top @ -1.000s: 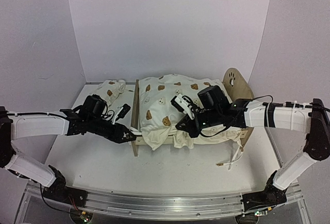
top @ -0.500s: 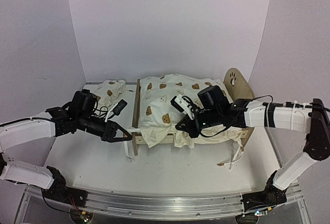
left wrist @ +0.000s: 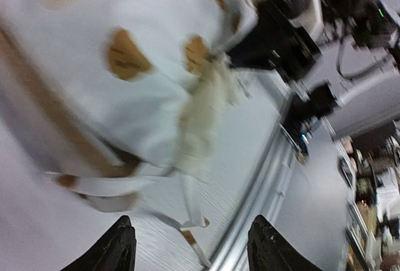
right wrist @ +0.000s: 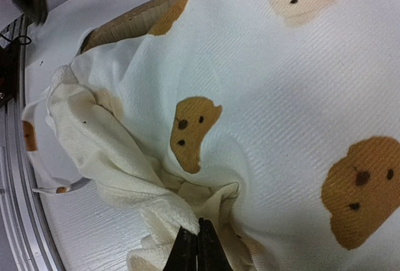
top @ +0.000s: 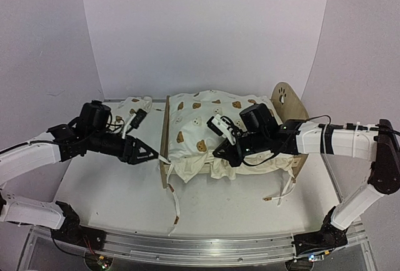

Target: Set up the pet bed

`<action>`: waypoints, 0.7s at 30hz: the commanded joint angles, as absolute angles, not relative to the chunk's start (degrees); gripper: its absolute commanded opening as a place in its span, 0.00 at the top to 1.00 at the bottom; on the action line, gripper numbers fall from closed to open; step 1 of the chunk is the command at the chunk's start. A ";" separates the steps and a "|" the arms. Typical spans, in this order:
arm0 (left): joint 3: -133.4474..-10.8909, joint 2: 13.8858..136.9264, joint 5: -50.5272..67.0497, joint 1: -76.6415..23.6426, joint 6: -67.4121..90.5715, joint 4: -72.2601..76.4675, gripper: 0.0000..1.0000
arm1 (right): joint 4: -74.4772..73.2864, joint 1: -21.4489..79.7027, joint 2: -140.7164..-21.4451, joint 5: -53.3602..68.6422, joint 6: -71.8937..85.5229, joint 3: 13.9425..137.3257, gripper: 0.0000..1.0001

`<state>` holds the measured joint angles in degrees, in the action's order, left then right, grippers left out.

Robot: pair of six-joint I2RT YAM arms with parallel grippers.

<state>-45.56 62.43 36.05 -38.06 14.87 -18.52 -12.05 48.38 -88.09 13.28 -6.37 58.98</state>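
Right end effector (top: 226, 153): you are pinching the cushion (top: 206, 118) ruffle beneath it, anchoring it on the pet bed (top: 284, 99).
Left end effector (top: 149, 154): you are holding it spread and empty, with the tie (top: 172, 193) dangling just ahead.

Overhead faces whole pet bed (top: 284, 99); wrist views close, sharing cushion (right wrist: 281, 65).

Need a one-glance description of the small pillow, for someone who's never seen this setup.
Find the plywood pet bed mid-table, heaped with a large bear-print cushion. Just outside the bed's end board on the left arm's side, toward the rear, lies the small pillow. It has the same bear print but is far smaller, and it sits on the table, not in the bed.
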 commanded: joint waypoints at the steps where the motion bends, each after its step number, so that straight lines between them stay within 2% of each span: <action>1: -43.50 58.04 20.88 -31.66 15.49 -16.48 0.44 | -11.07 48.07 -86.20 13.11 -6.95 60.10 1.00; 4: -38.76 59.82 24.72 -31.64 12.13 -8.93 0.45 | -11.15 48.03 -86.62 13.40 -7.03 60.56 1.00; 9: -32.65 64.51 19.34 -31.64 6.10 0.62 0.40 | -11.16 47.99 -87.44 14.65 -6.77 61.25 1.00; 14: -27.23 68.08 17.41 -31.65 7.35 12.64 0.38 | -11.16 48.01 -87.16 14.76 -6.83 61.08 1.00; 21: -30.12 81.14 21.08 -31.64 6.39 21.92 0.42 | -11.34 48.03 -86.63 15.28 -7.37 61.70 1.00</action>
